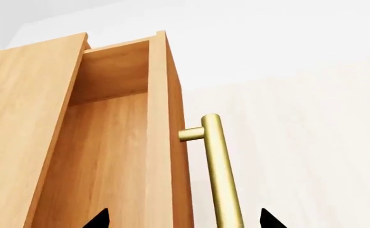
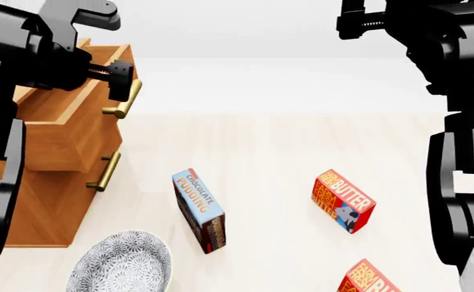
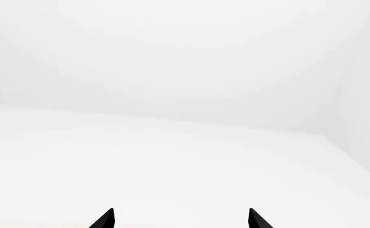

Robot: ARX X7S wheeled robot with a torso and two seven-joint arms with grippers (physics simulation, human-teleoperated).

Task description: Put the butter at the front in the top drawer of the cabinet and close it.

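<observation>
Top drawer (image 2: 66,121) pulled out w/ left claw (image 2: 123,79) spread around its handle (image 2: 123,100), right claw (image 3: 179,219) apart & idle; front butter (image 2: 370,281) on surface, needs grabbing next imo.

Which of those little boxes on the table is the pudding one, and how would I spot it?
Start at the wooden cabinet on the left. Just right of it, beside the patterned bowl, lies the chocolate pudding box. It is blue and brown; the two butter boxes further right are red-orange.
</observation>
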